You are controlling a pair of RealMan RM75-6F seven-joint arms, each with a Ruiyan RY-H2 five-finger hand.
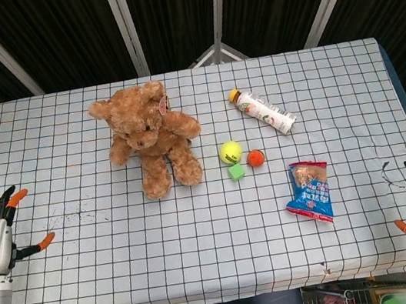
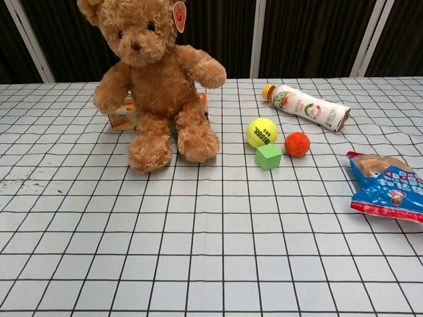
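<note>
- A brown plush teddy bear (image 2: 155, 86) sits upright on the white black-gridded tablecloth (image 2: 198, 251), with an orange tag (image 2: 179, 16) at its ear.
- An orange-and-white carton (image 2: 123, 116) lies behind the bear, partly hidden.
- A yellow tennis ball (image 2: 262, 132), a green cube (image 2: 268, 156) and a small orange ball (image 2: 297, 143) cluster together.
- A white plastic bottle (image 2: 307, 107) lies on its side.
- A blue snack packet (image 2: 387, 185) lies at the right edge.
</note>
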